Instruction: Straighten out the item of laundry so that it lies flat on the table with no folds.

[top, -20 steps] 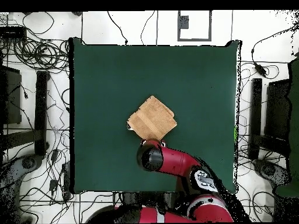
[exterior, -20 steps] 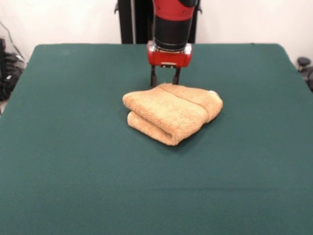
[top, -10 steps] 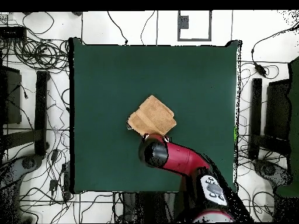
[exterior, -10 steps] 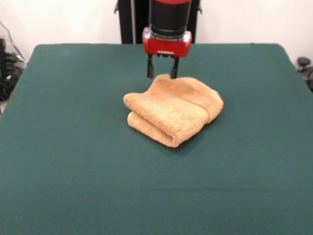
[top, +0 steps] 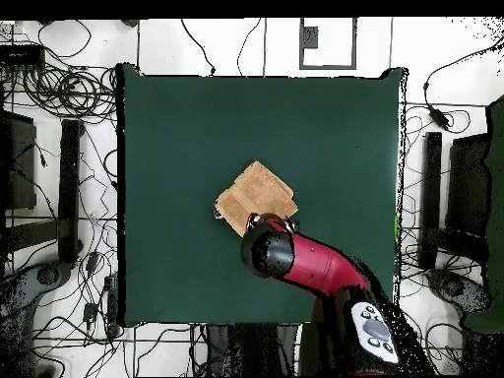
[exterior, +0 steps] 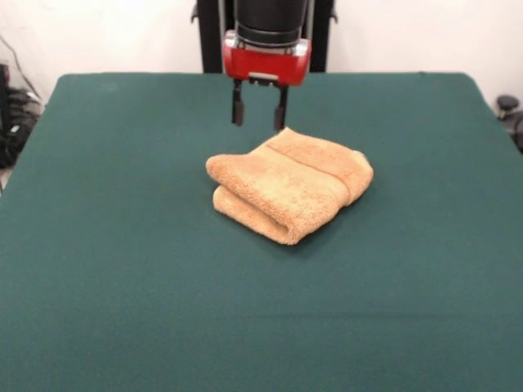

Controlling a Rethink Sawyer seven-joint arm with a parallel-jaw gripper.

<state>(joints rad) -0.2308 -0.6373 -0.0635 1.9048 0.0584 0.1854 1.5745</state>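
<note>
**Gripper empty above a folded towel**

The towel (exterior: 288,183) sits a little above the middle of the front view, on the green table (exterior: 122,310). It is folded over on itself into a thick bundle: a rounded fold faces the lower left of the frame, with two stacked layers showing there, and a flat band crosses the top layer toward the right. The task is clearly not done; no layer lies open.

The gripper (exterior: 258,112) hangs at upper centre of the front view, just above the towel's upper edge. Its two dark fingers (exterior: 237,108) stand parted with green table visible between them, and they hold nothing. The tips do not appear to touch the cloth, though the right one is close to the top corner.

In the overhead view the arm (top: 305,271) covers the lower right part of the towel (top: 251,197), so the gripper itself is hidden there.

Judgement: this position suits a grasp on the top layer's upper corner, the free edge most likely to peel back. Pinching both layers together would only drag the bundle.
</note>
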